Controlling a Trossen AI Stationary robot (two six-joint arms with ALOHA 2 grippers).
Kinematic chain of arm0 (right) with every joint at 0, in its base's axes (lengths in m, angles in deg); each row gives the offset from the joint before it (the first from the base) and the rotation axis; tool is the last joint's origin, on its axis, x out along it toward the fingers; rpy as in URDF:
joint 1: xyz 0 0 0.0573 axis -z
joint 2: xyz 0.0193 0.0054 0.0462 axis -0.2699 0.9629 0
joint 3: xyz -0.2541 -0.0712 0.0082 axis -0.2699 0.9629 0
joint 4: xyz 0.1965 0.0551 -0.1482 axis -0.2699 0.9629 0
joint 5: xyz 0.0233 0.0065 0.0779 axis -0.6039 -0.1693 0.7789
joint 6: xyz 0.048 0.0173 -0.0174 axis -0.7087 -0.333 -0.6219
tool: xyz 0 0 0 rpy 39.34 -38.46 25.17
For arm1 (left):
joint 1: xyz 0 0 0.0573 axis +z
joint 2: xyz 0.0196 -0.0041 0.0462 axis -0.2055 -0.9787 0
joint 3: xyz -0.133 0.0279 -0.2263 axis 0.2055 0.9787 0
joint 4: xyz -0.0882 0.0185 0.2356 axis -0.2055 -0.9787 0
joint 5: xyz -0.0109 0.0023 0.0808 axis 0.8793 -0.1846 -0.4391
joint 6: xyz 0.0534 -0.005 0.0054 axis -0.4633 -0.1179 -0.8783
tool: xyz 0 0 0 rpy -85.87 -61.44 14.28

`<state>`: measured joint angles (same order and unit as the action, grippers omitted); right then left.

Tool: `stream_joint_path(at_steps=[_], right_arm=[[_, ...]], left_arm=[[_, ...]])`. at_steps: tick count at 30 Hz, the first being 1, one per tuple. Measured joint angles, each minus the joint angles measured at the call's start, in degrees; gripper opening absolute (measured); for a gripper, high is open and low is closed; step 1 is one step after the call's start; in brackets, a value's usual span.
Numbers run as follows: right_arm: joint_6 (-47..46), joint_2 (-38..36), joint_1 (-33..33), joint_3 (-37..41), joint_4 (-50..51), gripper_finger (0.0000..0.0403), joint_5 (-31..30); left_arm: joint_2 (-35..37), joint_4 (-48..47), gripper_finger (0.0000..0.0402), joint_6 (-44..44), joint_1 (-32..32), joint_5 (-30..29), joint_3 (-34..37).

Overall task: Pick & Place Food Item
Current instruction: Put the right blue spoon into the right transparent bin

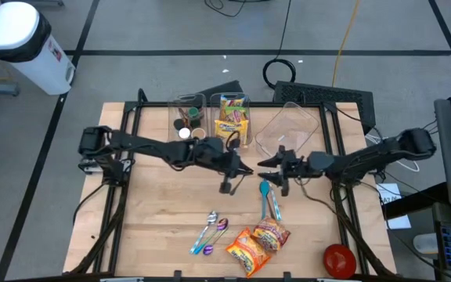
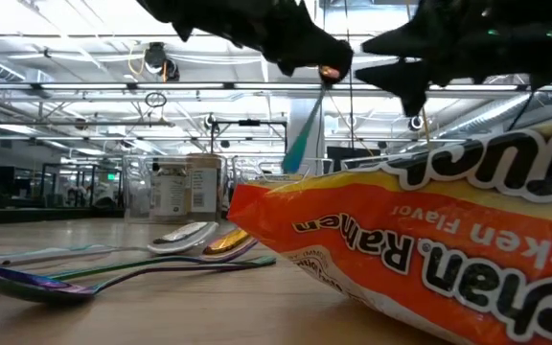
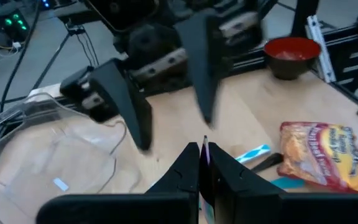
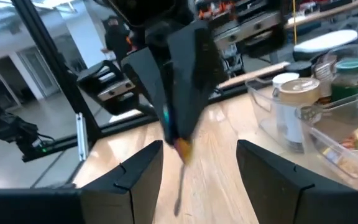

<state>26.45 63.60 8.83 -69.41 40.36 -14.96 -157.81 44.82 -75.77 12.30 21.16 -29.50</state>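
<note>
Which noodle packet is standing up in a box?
The yellow ramen packet standing upright inside the clear plastic bin at the table's back. The other two orange ramen packets lie flat on the wooden table, near the front.

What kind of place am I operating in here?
Likely a large robotics lab or industrial hall: a wooden test table on grey concrete, exposed ceiling trusses, and more equipment racks beyond.
</note>
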Motion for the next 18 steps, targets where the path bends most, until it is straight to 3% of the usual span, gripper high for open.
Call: stream_joint_path(at_steps=[7,12,18], right_arm=[[0.0,10.4,0.0,-4.5,-0.4,0.0196,0.1],[0.4,13.3,0.0,-5.1,-3.7,0.0194,0.1],[1.7,13.5,0.0,-5.1,-7.4,0.0148,0.2]], left_arm=[[-1.6,-0.6,0.0026,-0.5,0.2,-0.2,-1.9],[-1.3,-0.9,0.0009,-0.6,0.2,0.0,-1.9],[-1.3,-1.0,0.003,-0.1,0.2,-0.1,-1.9]])
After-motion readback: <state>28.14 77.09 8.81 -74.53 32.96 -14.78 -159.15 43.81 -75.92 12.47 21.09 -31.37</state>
